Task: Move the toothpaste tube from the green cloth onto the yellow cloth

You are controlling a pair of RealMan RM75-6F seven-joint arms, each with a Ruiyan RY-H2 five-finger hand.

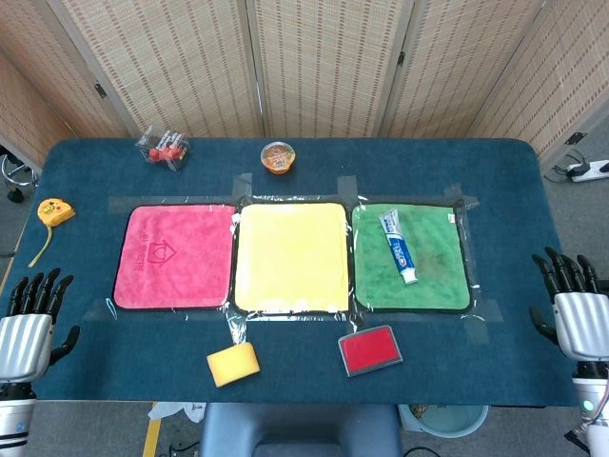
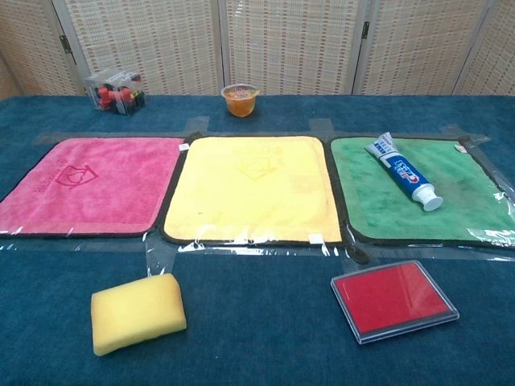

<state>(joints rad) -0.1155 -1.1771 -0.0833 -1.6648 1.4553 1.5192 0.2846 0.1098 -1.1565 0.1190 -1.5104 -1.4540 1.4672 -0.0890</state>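
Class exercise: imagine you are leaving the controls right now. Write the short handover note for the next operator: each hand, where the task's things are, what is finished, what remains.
Left hand: open, holding nothing, at the table's near left edge.
Right hand: open, holding nothing, at the near right edge.
Toothpaste tube: lying on the green cloth, cap toward the robot, untouched.
Yellow cloth: in the middle of the row, beside the green one, nothing on it.
Done: nothing yet.
Left: reach in, probably with the nearer right hand, grasp the tube, carry it over and set it on the yellow cloth.
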